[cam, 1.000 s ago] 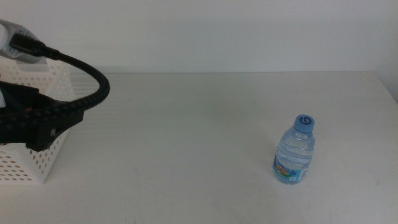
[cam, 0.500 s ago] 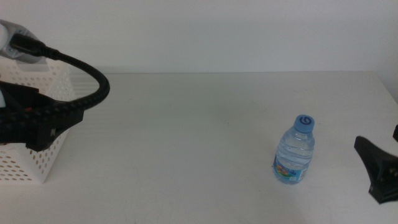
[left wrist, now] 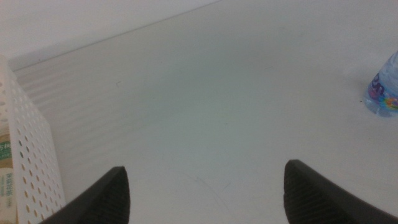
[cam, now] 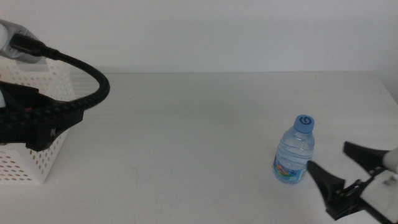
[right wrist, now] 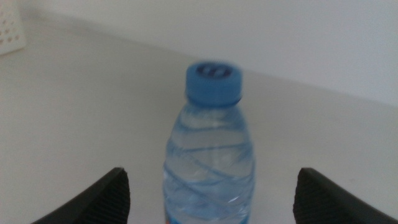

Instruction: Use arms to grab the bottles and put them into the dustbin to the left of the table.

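A squat clear water bottle (cam: 294,152) with a blue cap stands upright on the right part of the white table (cam: 186,137). My right gripper (cam: 344,169) is open just right of it and well above the table, with the bottle (right wrist: 210,155) straight ahead of its spread jaws and not between them. The left arm (cam: 37,118) hangs over the white perforated dustbin (cam: 28,165) at the left edge. My left gripper (left wrist: 205,193) is open and holds nothing. Through the dustbin wall (left wrist: 34,155) a labelled bottle (left wrist: 5,171) shows inside.
A thick black cable (cam: 87,68) arches over the dustbin. The table's right edge (cam: 388,87) runs close behind the right gripper. A white wall rises behind the table's far edge.
The right gripper has come in from the right edge and moved left towards the water bottle. The left arm and the bottle have not moved.
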Action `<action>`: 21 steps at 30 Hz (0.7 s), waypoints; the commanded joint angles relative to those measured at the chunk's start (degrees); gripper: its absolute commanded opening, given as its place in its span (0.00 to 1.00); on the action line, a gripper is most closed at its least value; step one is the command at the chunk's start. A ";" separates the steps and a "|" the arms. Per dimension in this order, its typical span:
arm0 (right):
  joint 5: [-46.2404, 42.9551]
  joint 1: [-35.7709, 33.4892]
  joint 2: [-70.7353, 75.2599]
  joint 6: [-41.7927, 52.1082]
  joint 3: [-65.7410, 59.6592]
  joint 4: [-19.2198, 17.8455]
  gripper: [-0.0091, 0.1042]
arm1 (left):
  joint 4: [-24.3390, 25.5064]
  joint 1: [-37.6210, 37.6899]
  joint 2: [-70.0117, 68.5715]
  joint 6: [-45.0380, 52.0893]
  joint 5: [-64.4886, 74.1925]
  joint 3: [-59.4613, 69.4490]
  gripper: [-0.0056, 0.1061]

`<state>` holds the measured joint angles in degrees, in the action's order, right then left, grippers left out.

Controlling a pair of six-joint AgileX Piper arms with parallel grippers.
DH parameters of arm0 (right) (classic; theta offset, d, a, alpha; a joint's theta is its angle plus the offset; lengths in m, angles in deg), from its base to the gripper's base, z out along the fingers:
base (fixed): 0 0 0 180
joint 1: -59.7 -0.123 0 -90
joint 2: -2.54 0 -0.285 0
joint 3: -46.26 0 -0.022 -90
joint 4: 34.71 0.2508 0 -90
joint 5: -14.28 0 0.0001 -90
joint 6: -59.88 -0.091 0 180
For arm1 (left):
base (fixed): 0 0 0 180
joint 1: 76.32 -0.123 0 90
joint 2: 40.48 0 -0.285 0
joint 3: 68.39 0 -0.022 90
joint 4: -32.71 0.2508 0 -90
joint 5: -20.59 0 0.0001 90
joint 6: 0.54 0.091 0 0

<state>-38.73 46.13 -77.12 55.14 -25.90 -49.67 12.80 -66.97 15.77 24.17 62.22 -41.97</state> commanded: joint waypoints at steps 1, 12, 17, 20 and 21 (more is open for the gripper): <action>-10.69 -0.04 -5.12 0.13 1.20 -0.95 0.77 | -1.42 0.17 -0.52 -0.66 -3.19 -1.53 0.73; -24.14 -0.04 -24.48 1.24 6.44 -2.05 0.81 | -1.42 0.17 -0.52 -0.66 -3.19 -1.53 0.73; -24.14 -0.04 -24.81 4.04 7.82 -0.33 0.81 | -1.42 0.17 -0.52 -0.66 -3.19 -1.53 0.73; -24.07 -0.04 -24.81 4.75 9.79 -1.29 0.81 | -1.42 0.17 -0.52 -0.66 -3.19 -1.53 0.73; -24.07 -0.04 -24.81 4.75 10.52 -2.30 0.81 | -1.42 0.17 -0.52 -0.66 -3.19 -1.53 0.73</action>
<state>-50.90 46.03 -103.64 58.80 -17.02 -50.75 12.80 -66.97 15.77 24.17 62.22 -41.97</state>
